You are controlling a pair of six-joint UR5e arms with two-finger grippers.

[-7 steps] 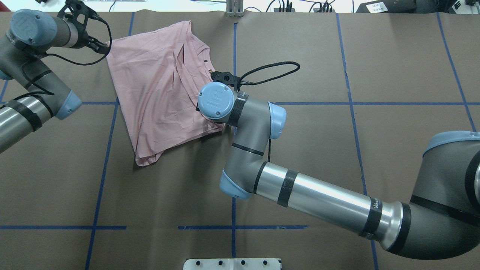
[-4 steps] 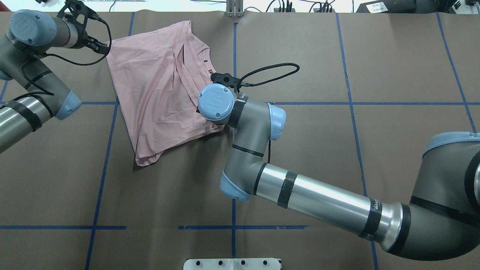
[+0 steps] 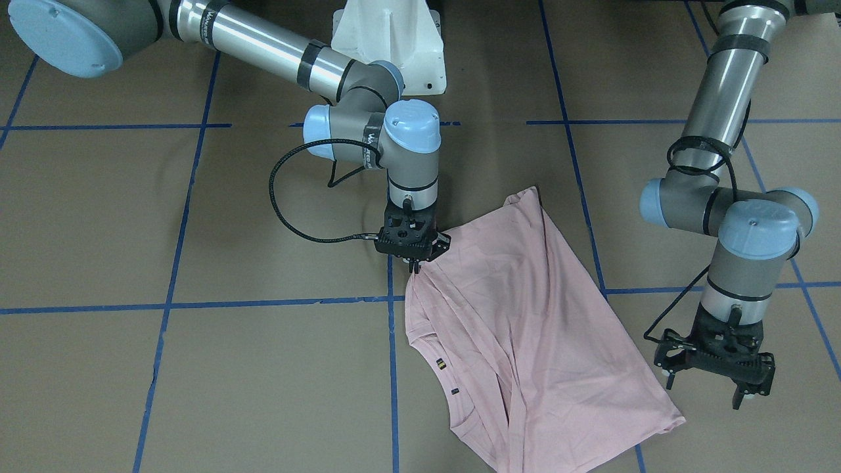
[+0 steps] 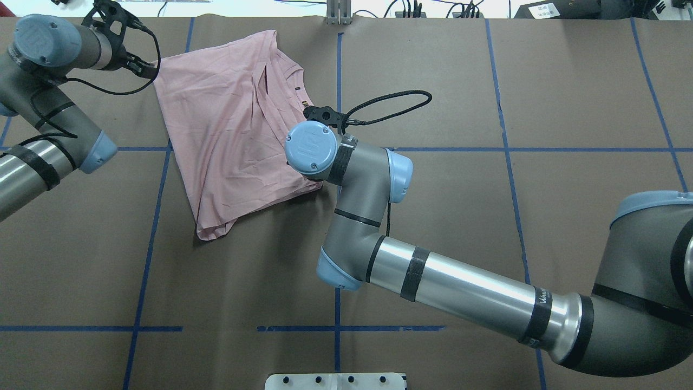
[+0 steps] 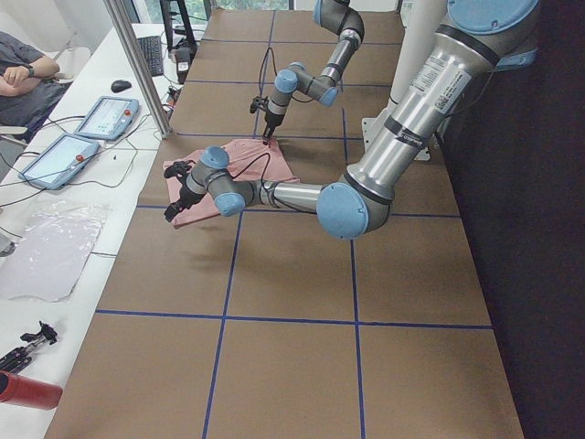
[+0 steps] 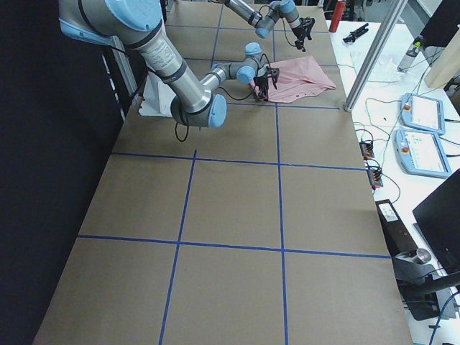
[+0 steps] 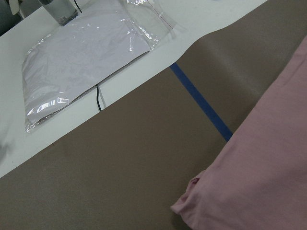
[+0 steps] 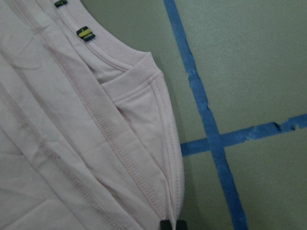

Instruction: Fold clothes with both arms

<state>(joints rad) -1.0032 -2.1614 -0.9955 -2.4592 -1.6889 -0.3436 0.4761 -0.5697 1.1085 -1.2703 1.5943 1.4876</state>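
The pale pink T-shirt [image 3: 525, 328] lies folded on the brown table, plain side up, with its ribbed collar [image 8: 120, 52] toward the right arm. It also shows in the overhead view [image 4: 227, 124]. My right gripper [image 3: 414, 266] is shut on the shirt's edge at its corner nearest the robot. Its fingertips [image 8: 166, 224] pinch the hem at the bottom of the right wrist view. My left gripper [image 3: 704, 393] is open and empty. It hovers just beside the shirt's far corner [image 3: 673, 420], apart from it. That corner shows in the left wrist view [image 7: 240, 191].
Blue tape lines [image 3: 197, 305] grid the table. The white pedestal base [image 3: 387, 39] stands at the robot's side. A clear plastic bag [image 7: 81, 62] lies on the white side table past the table's edge. A metal post [image 4: 338, 13] stands at the far edge.
My right gripper has closed on the shirt's near corner. The left arm has barely moved.
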